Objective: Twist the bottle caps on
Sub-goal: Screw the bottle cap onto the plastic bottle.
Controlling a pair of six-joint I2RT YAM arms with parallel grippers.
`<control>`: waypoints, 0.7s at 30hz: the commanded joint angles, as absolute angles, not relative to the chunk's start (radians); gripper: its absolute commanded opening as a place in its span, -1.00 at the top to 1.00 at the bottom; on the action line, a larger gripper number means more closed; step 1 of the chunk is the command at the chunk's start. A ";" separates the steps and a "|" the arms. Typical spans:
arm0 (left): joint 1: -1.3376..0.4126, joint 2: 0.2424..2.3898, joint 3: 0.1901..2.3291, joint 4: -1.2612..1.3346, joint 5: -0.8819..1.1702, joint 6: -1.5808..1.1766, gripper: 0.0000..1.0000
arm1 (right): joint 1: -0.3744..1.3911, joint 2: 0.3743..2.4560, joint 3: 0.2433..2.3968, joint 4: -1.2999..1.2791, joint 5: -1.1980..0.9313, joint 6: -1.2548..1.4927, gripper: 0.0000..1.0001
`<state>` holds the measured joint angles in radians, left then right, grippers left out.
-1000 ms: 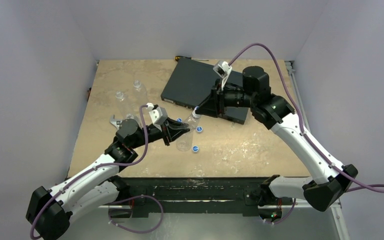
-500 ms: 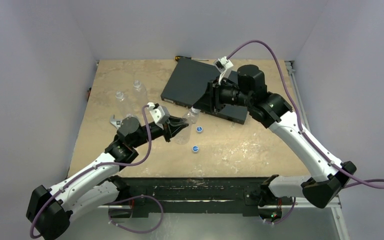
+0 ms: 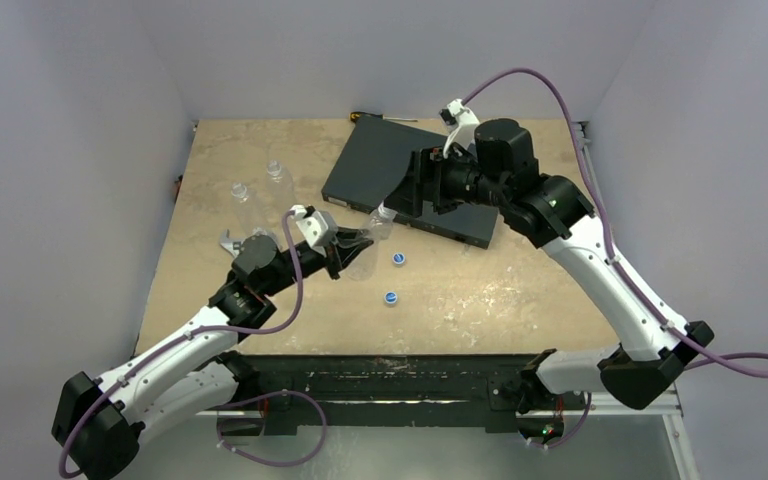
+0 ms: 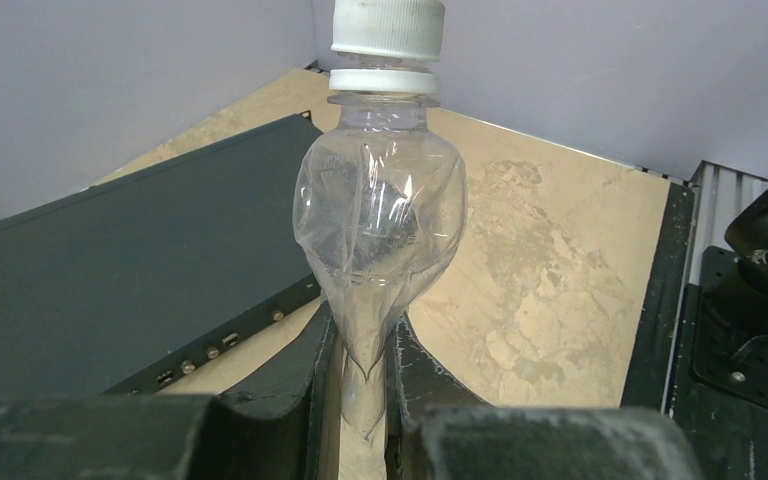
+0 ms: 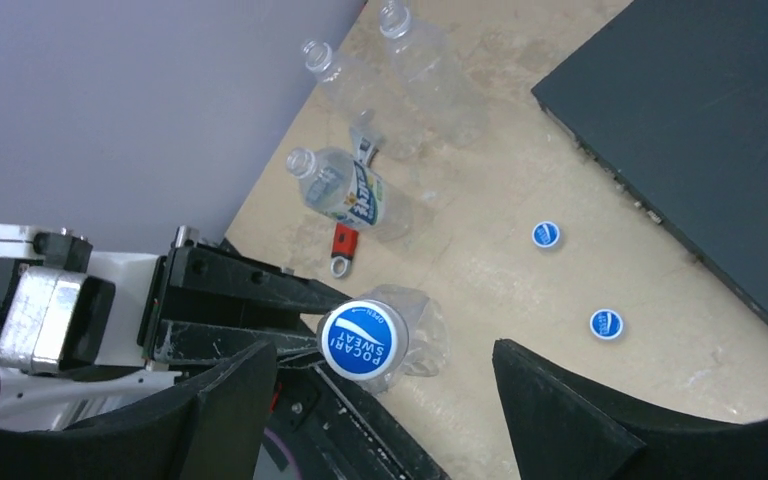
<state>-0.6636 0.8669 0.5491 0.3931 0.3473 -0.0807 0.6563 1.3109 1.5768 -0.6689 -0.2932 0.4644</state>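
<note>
My left gripper is shut on the squashed lower body of a clear bottle, holding it tilted off the table. A blue-and-white cap sits on the neck of this bottle. My right gripper is open, its fingers wide on either side of that cap and clear of it. In the top view it hovers just beyond the capped neck. Two loose bottle caps lie on the table; the right wrist view shows them too.
A flat black box lies at the back, right behind the held bottle. Two uncapped clear bottles and a labelled one sit at the left. A red-handled tool lies near them, a screwdriver by the back wall.
My right gripper has opened off the cap and drawn back and up. The left gripper has carried the capped bottle slightly toward the back, still shut on it.
</note>
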 commanded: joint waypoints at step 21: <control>-0.729 0.887 0.609 0.338 0.081 0.172 1.00 | 0.787 1.425 1.759 -0.816 0.059 0.502 -0.24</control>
<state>-0.7227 0.8967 0.5652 0.3191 0.0971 0.1436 0.7792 1.4429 1.7302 -0.8337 0.0143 0.5190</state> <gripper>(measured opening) 0.121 0.656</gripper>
